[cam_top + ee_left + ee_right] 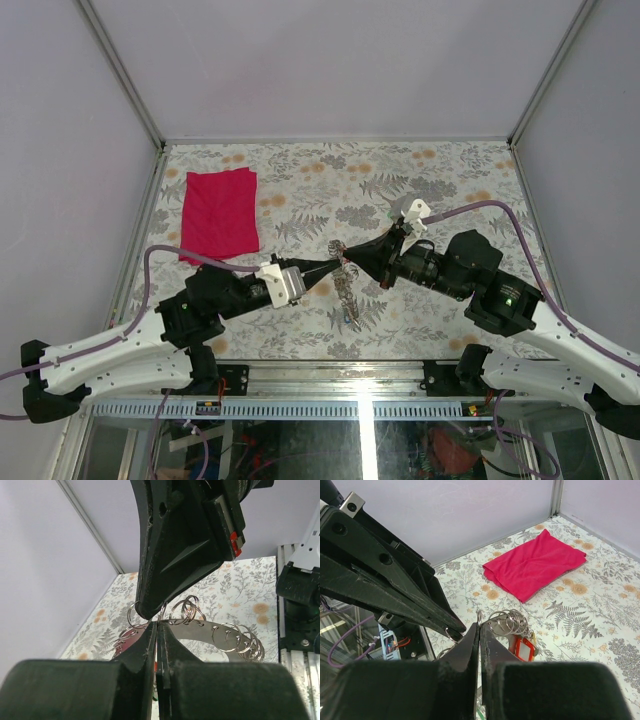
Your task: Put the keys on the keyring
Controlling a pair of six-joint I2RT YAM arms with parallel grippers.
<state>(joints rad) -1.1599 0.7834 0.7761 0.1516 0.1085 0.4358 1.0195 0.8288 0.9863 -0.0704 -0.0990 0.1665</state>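
The floral-patterned surface (pixel 450 200) fills the floor of a white-walled booth, and both arms reach over it from the near edge, the left arm (pixel 120 350) from the left and the right arm (pixel 560 340) from the right, so that their tips meet near the middle. A red cloth (pixel 220 212) lies folded and flat toward the far left corner, well apart from the arms. The left pincer (pixel 333 266) points right and the right pincer (pixel 358 255) points left, tip almost against tip. Each wrist view shows its own fingers pressed together with no gap between them, so both pincers are fully closed. The keyring (pixel 346 285) hangs between and just below the two tips, raised off the surface. From the left wrist it shows as a flat grey metal band curving away to the right. The right pincer has a thin loop of wire sticking up from between its fingertips and grips the keyring there. The left pincer is closed right at the band's near rim, though from these angles it is hard to say whether it actually nips the metal or only touches it. A cluster of small wire rings (pixel 509 621) fringes the band just beyond the tips. Of the keys (pixel 524 648), only one can be made out clearly, with a red plastic head, dangling beneath those rings.
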